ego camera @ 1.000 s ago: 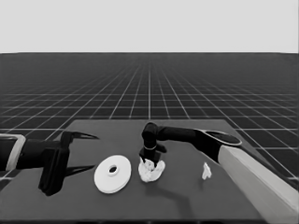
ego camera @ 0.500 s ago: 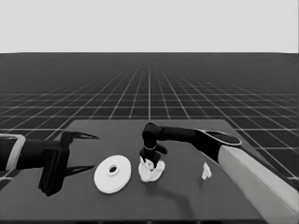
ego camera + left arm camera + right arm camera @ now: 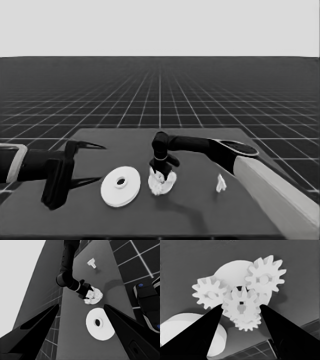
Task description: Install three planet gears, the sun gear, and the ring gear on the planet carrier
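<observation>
One larger round part [image 3: 120, 186], flat on the table [image 3: 200, 220]; one smaller round part [image 3: 232, 271] just beside it, carrying four toothed gears [image 3: 241, 305]; right gripper [image 3: 241, 308] clasps the centre gear; left gripper [image 3: 95, 162] spread wide, idle past the larger part; one thin white piece [image 3: 220, 183] well apart.

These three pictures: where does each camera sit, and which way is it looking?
Head view: high, looking down across the table; both arms enter.
Left wrist view: on the parked left gripper, along the table, showing the larger round part.
Right wrist view: on the right gripper, over the gears.
Shared: all show the gears.
</observation>
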Controlling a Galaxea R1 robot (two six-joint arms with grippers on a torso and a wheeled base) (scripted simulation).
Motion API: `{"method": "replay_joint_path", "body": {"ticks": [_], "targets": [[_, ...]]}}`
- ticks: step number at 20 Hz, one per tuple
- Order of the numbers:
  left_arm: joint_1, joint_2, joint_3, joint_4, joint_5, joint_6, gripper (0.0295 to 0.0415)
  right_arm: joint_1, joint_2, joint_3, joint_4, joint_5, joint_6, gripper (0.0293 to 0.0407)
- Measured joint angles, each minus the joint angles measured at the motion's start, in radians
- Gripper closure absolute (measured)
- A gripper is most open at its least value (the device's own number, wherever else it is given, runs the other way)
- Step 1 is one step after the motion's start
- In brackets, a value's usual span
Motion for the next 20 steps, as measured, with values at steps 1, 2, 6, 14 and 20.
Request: {"method": "replay_joint_path", "body": {"ticks": [1, 2, 6, 14, 20], "targets": [[0.0, 0.0, 0.0, 0.0, 0.0, 0.0, 0.0326, 0.0, 0.0, 0.0, 0.0, 0.0, 0.01, 0.0391], [0.0, 0.0, 0.0, 0.0, 0.0, 0.0, 0.0326, 0.0, 0.0, 0.0, 0.0, 0.0, 0.021, 0.0391], [0.0, 0.0, 0.0, 0.0, 0.0, 0.0, 0.0326, 0.0, 0.0, 0.0, 0.0, 0.0, 0.063, 0.039], [0.0, 0.0, 0.0, 0.0, 0.0, 0.0, 0.0326, 0.0, 0.0, 0.0, 0.0, 0.0, 0.147, 0.0391], [0.0, 0.0, 0.0, 0.0, 0.0, 0.0, 0.0326, 0.0, 0.0, 0.0, 0.0, 0.0, 0.209, 0.039]]}}
